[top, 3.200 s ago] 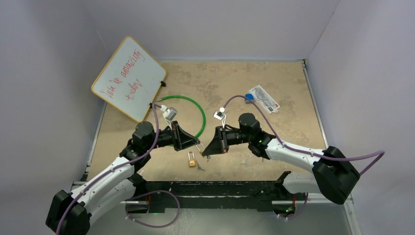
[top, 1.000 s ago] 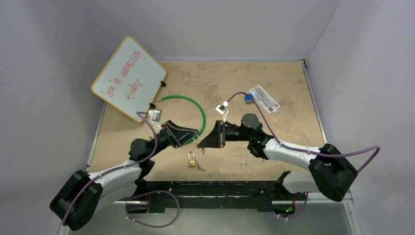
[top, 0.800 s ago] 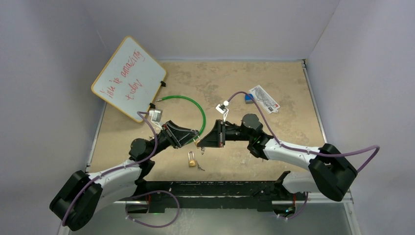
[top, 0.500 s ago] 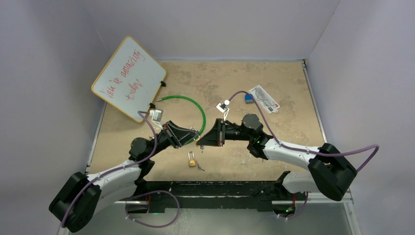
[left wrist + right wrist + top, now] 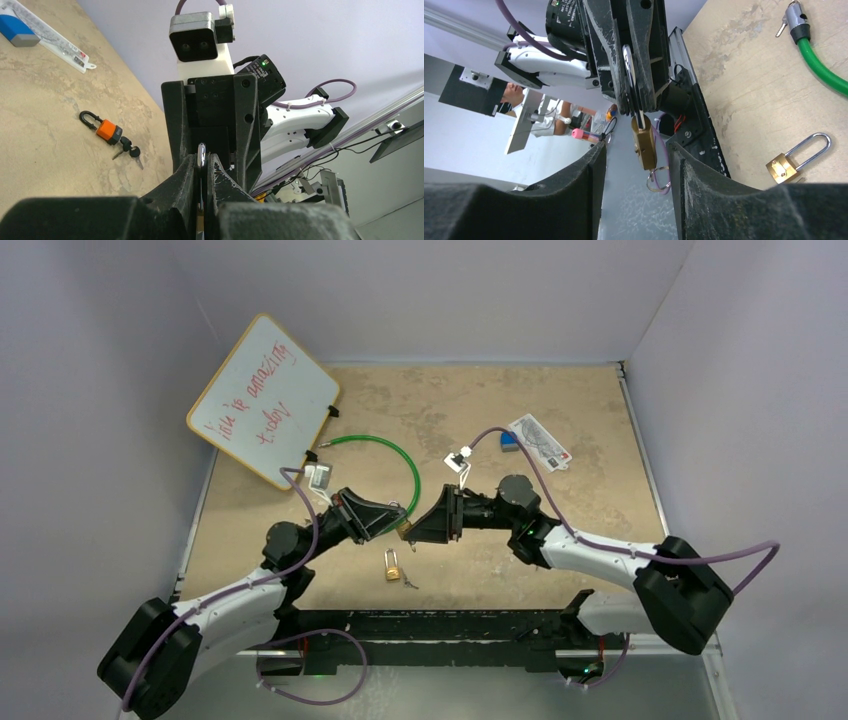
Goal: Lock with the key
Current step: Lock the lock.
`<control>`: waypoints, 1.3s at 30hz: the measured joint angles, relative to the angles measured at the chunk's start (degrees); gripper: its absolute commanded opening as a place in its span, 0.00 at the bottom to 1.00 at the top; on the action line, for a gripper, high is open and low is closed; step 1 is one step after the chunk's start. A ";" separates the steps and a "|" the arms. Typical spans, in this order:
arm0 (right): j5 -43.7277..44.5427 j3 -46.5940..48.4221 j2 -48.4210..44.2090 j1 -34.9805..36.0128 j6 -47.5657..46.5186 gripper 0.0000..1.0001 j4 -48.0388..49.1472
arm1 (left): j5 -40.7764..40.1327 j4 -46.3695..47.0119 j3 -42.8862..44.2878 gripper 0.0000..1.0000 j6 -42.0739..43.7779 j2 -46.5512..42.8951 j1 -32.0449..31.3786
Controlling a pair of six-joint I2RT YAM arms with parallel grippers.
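- Top view: one wood-framed whiteboard (image 5: pixel 262 400) sits far left, and its red handwriting is too loose to read. One printed white packet (image 5: pixel 540 440) with a blue piece lies far right, its print too small to read.
- One green cable loop (image 5: pixel 405 465) and one lying brass padlock (image 5: pixel 391 566) rest on the tan worktop (image 5: pixel 560 540). The left gripper (image 5: pixel 398 525) and right gripper (image 5: pixel 412 533) meet tip to tip just beyond that padlock.
- Left wrist: the left jaws pinch one silver shackle (image 5: pixel 201 151). Small dark keys (image 5: pixel 129 148) lie at the base of a lying orange padlock.
- Right wrist: the shackle belongs to a hanging brass padlock (image 5: pixel 644 147), one of three padlocks in the scene. It hangs between the right jaws, which are spread clear of it. One silver ring (image 5: pixel 656 181) dangles beneath it.
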 measured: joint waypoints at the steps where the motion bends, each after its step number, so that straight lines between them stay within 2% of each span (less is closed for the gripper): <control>1: -0.13 -0.31 -0.48 0.00 0.00 0.45 -0.04 | -0.11 0.00 0.00 0.00 0.22 -0.22 0.00; 4: -0.81 -1.31 -1.53 0.00 -0.02 0.38 -0.09 | -0.22 0.00 0.00 0.00 0.50 -0.50 0.00; 10: -1.42 -2.82 -1.99 0.00 0.04 0.09 -0.20 | -0.42 0.22 0.00 0.00 0.48 -0.52 0.00; 13: -1.22 -2.93 -2.03 0.00 0.11 0.01 -0.02 | -0.28 0.20 0.00 0.00 0.46 -0.52 -0.13; 24: -0.92 -4.00 -2.64 0.00 -0.59 0.00 1.09 | -0.83 -0.33 0.00 0.00 0.46 -1.03 -0.28; 34: -1.27 -12.79 -6.23 0.92 0.50 0.00 -0.33 | -3.82 -1.09 0.15 0.00 1.14 -2.71 -0.37; 37: 3.17 -14.21 -11.34 1.07 0.26 0.00 -5.25 | -3.72 -6.36 1.55 0.00 2.78 -2.73 -0.35; 39: 8.22 -14.95 -16.41 1.14 -0.22 0.00 -11.17 | -3.67 -14.67 4.52 0.00 5.07 -2.05 -0.37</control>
